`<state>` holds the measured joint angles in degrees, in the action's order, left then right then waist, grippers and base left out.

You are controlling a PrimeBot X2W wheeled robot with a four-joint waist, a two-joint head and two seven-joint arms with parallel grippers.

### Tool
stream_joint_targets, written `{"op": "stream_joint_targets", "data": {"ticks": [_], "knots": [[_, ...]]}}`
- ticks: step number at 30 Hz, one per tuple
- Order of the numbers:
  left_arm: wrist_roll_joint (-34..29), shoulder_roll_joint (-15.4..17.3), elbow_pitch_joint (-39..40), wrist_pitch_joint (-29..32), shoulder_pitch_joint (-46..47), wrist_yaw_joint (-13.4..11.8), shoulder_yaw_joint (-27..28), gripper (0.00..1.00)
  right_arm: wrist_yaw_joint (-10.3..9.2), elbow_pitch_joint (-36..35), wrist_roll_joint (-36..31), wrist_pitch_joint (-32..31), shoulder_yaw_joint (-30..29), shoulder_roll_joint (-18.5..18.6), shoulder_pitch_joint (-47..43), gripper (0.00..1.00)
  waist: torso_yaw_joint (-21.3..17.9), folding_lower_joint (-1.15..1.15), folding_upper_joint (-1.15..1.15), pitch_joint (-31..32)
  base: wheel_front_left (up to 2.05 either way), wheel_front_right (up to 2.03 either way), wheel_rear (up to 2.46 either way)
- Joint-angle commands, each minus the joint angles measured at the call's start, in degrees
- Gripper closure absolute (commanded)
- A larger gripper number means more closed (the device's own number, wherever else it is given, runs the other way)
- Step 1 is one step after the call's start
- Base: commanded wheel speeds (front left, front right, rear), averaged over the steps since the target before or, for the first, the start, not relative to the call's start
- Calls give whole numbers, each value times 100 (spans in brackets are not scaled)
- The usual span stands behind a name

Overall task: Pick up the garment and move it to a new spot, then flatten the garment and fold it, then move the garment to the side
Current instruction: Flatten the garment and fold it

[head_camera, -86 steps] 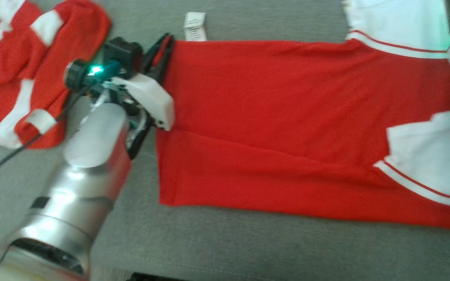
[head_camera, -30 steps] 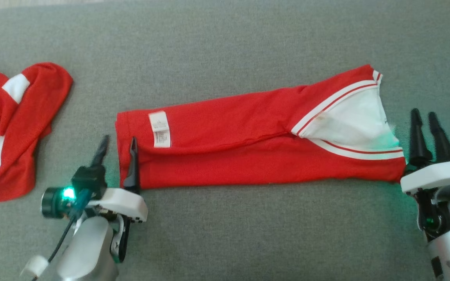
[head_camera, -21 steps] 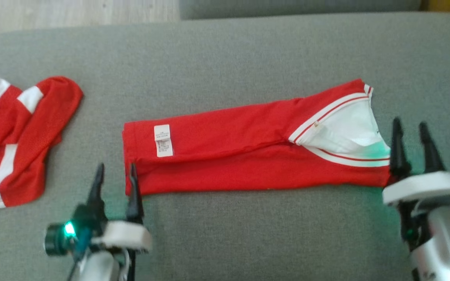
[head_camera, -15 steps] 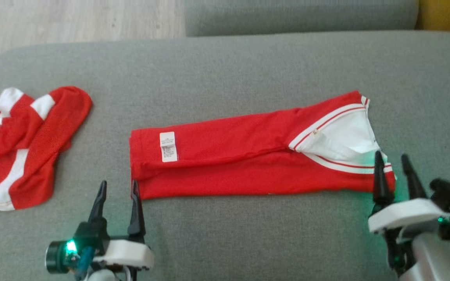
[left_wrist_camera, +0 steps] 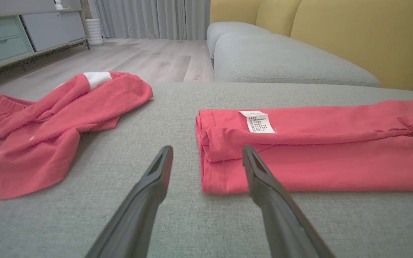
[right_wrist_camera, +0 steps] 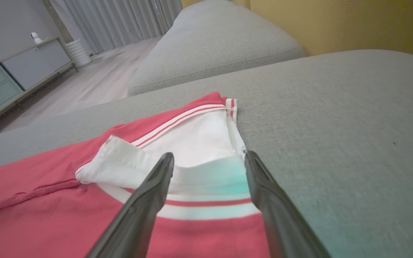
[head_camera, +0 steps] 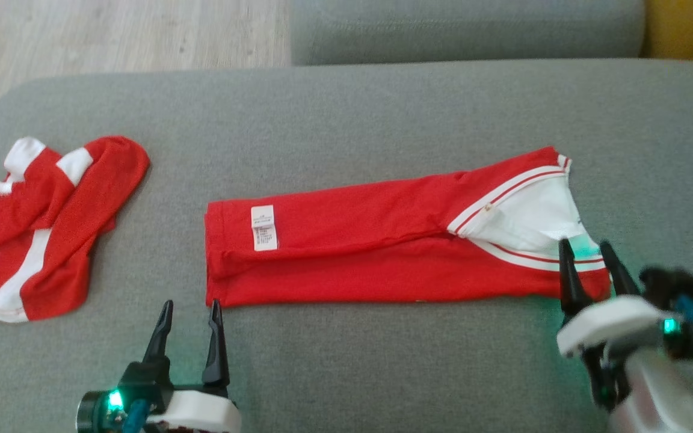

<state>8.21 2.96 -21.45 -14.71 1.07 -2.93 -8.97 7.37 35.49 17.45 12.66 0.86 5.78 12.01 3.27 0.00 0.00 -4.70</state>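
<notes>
mid-fold: the red garment (head_camera: pixel 382 252) lies in a long strip on the grey cushion (head_camera: pixel 346 120). left gripper (head_camera: pixel 191 304) spread by its label end, right gripper (head_camera: pixel 584 243) spread at the white-trimmed end, both empty. next, likely: pinch ends, fold across.

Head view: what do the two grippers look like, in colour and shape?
The left gripper and right gripper each have two long, dark, tapering fingers on a white base. Beside each base sits a dark round part with a green light. The right arm is silver.
</notes>
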Motion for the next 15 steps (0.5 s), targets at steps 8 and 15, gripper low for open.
{"op": "stream_joint_targets", "data": {"ticks": [8,15], "knots": [[454,-7,-29,-29,485,149,-226,0,12,660,-513,-689,-58,264,1375,0,266,0,0,-501,0,0,0],[844,-8,-166,-29,592,363,-327,0,12,1453,-922,-1081,-356,307,1675,0,472,0,0,-708,0,0,0]]}}
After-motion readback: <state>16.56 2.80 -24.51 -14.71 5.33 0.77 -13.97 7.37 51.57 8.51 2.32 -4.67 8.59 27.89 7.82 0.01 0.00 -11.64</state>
